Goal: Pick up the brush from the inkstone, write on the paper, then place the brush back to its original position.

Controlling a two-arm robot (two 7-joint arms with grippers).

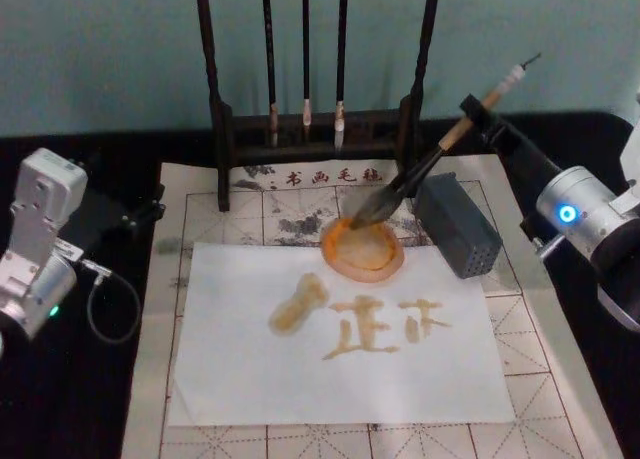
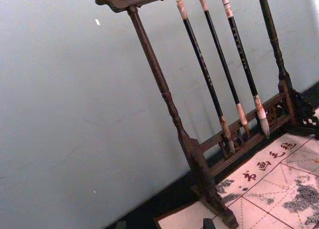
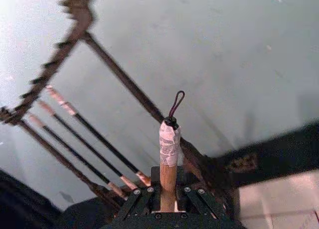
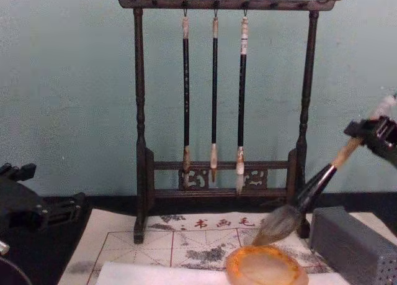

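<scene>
We are looking at the brush [image 1: 432, 157]: a thick grey-brown tuft, a glossy black lower shaft, a tan wooden handle and a white-wrapped end with a small dark loop. It is leaning steeply, tuft down and to the left, handle up and to the right. The tuft's tip is sitting at the far rim of the inkstone [image 1: 372, 261], a round orange-amber dish with a pale centre. We cannot tell whether the tip is touching it.

The inkstone is lying on the far edge of the paper [image 1: 250, 379], a white sheet that is carrying amber strokes and a blot. Just right of the dish, a grey perforated block [image 1: 458, 224] is standing. Behind them, a dark wooden rack [image 4: 139, 111] is holding three thin brushes [image 4: 214, 92]. Everything is resting on a gridded mat [image 1: 560, 359].

We are seeing the right gripper [image 1: 480, 111] clamping the tan handle between its black fingers [image 3: 142, 201], up above the block. The left gripper [image 1: 125, 214] is sitting at the table's left edge, well apart from the paper.
</scene>
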